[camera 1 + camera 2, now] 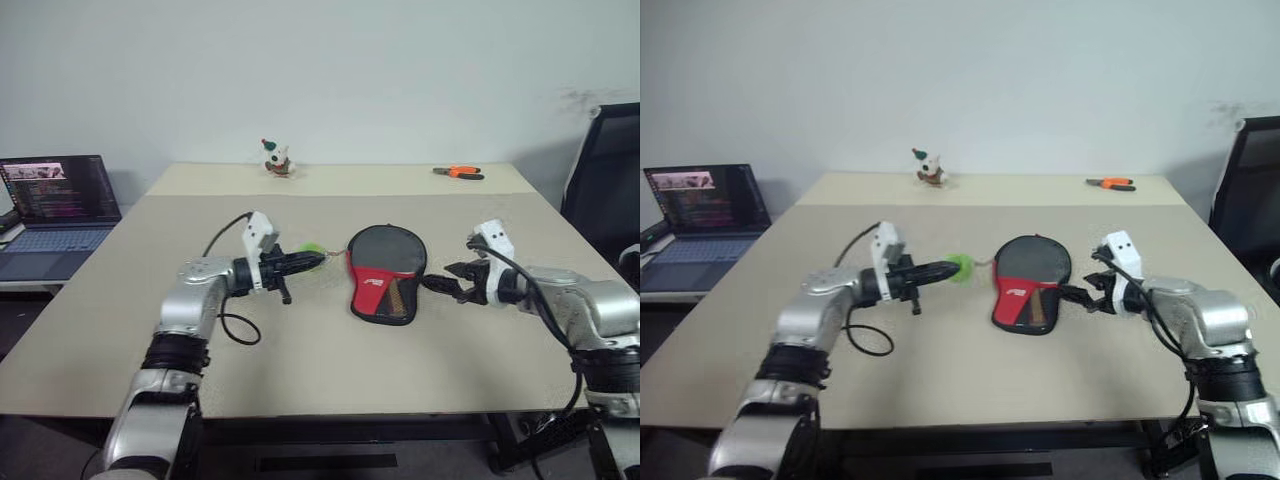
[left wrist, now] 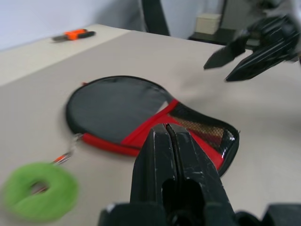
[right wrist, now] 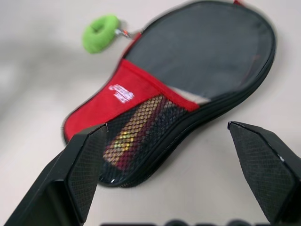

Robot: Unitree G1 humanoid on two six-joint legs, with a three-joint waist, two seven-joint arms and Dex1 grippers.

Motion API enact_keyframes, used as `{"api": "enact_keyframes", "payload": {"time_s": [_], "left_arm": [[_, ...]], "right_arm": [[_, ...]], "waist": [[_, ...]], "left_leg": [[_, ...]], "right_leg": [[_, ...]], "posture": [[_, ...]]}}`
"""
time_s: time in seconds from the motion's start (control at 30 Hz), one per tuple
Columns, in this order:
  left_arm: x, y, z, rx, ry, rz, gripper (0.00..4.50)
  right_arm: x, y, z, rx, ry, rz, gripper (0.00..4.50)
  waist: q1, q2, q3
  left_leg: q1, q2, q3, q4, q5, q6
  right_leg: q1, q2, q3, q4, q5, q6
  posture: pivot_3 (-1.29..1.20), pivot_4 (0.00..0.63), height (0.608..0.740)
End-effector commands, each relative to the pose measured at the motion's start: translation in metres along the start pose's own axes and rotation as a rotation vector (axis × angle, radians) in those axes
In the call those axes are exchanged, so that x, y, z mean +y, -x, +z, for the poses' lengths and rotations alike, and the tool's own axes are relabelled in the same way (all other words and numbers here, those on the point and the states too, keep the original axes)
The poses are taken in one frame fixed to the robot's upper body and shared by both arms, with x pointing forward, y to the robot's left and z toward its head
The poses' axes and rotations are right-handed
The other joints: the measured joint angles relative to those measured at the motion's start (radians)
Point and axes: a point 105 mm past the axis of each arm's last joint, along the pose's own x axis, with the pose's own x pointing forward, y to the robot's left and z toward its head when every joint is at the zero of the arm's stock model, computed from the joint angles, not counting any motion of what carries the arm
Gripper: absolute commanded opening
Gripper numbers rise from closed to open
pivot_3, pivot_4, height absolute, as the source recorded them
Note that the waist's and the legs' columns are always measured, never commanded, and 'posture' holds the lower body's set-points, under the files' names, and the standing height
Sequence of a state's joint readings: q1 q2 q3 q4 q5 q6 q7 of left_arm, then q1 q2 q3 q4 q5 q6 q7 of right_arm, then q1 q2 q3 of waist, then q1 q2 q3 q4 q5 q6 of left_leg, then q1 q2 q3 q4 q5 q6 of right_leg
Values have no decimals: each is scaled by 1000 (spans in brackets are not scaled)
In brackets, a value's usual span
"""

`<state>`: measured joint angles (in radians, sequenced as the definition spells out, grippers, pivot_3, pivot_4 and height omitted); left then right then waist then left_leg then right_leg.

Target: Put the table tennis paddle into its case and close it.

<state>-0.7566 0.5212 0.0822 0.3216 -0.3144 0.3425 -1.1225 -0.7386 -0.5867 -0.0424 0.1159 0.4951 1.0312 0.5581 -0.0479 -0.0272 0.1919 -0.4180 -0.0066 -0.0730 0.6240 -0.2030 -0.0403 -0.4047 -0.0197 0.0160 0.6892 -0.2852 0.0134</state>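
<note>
We had the soft black-and-red paddle-shaped case [image 1: 384,272] lying flat on the beige table [image 1: 300,370], our left gripper [image 1: 318,262] pinched empty beside it, right gripper [image 3: 181,165] spread wide.

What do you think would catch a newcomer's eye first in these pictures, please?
Most likely the case, black above and red below, lying flat at the middle of the table, with a green ring attached at its left edge. The left gripper, jaws shut, points at that ring, while the right gripper, jaws wide open, faces the case's right side. Orange-handled pliers lie at the far right edge.
</note>
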Motion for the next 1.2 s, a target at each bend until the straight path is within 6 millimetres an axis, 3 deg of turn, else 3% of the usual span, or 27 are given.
{"api": "enact_keyframes", "payload": {"time_s": [0.03,0.27,0.37,0.57,0.9,1.0,1.2], "left_arm": [[-3,16,19,-42,-31,51,32],[-18,31,18,-34,-15,82,32],[-19,34,17,-27,-9,97,32],[-19,36,18,-25,-9,111,32],[-18,37,19,-20,-14,127,32],[-18,38,17,-15,-11,129,0],[-22,43,17,-28,34,97,0]], "right_arm": [[-14,-13,10,-38,-16,-83,4500],[-37,-43,-6,-11,-92,-193,4500],[-37,-51,-10,-1,-112,-180,4500],[-26,-70,-19,29,-108,-139,4500],[8,-93,-24,63,-48,-20,4500],[15,-98,-22,59,-46,-2,3894],[25,-107,-23,64,-65,25,1837]], "waist": [[0,0,0],[14,0,0],[14,0,0],[9,0,0],[-21,0,0],[-26,0,0],[-36,0,0]], "left_leg": [[0,0,0,1,0,0],[2,0,2,5,0,0],[2,0,1,5,0,0],[3,1,3,5,0,0],[5,3,5,5,0,0],[5,3,5,5,0,0],[6,4,5,5,0,0]], "right_leg": [[0,0,0,1,0,0],[0,0,0,7,0,0],[0,0,0,7,0,0],[0,1,0,8,0,0],[0,1,2,9,1,-1],[0,1,2,9,1,-1],[0,1,3,9,1,-2]], "posture": [[0,150,740],[0,150,740],[0,150,740],[0,150,740],[0,150,740],[0,150,740],[0,150,740]]}}
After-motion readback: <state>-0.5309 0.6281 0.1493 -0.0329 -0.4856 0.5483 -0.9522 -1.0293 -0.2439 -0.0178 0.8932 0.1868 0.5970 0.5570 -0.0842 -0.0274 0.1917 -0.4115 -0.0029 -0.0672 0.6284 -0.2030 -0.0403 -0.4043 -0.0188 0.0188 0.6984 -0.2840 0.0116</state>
